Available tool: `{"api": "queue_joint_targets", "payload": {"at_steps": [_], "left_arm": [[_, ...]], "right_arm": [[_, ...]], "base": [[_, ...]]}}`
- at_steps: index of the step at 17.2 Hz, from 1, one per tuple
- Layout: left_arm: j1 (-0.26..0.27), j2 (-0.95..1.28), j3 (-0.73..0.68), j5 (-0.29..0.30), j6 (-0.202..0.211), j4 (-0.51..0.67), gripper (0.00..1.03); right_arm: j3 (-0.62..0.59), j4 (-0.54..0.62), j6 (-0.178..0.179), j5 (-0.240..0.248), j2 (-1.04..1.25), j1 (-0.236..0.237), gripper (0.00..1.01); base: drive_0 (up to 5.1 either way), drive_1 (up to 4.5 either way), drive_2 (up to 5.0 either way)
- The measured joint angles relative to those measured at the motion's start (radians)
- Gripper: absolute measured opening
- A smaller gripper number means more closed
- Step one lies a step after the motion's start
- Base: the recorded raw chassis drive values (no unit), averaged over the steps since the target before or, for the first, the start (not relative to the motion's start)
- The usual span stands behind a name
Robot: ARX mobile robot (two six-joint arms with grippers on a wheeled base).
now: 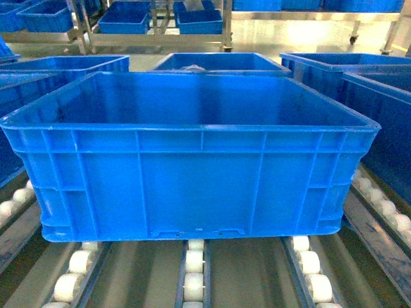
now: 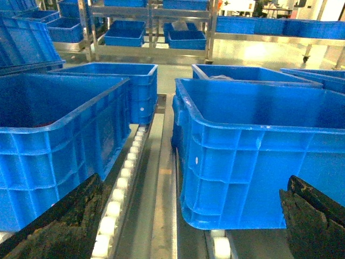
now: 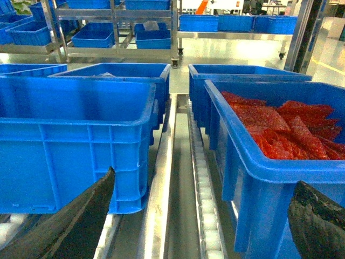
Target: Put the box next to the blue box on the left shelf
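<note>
now the box [image 1: 192, 154] sits square on the left shelf [image 1: 192, 269], dead ahead, long side facing us.
left gripper [image 2: 188, 221] spread wide at its left near corner, right gripper [image 3: 199, 216] spread wide at its right near corner; neither touches it, and neither arm looks nearer. left wrist view shows the neighbouring blue box [image 2: 54, 140] just beside on the left; right wrist view alone shows a crate of red bags [image 3: 280, 129] on the right.
</note>
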Motion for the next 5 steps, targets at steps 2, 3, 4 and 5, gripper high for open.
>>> {"api": "queue_joint_targets", "payload": {"at_steps": [2,3,4,5], "left_arm": [[0.0,0.0,0.0,0.0,0.0,0.0,0.98],[0.0,0.0,0.0,0.0,0.0,0.0,0.98],[0.0,0.0,0.0,0.0,0.0,0.0,0.98],[0.0,0.0,0.0,0.0,0.0,0.0,0.98]], "right_arm": [[0.0,0.0,0.0,0.0,0.0,0.0,0.98],[0.0,0.0,0.0,0.0,0.0,0.0,0.98],[0.0,0.0,0.0,0.0,0.0,0.0,0.98],[0.0,0.0,0.0,0.0,0.0,0.0,0.98]], "base": [[0.0,0.0,0.0],[0.0,0.0,0.0],[0.0,0.0,0.0],[0.0,0.0,0.0]]}}
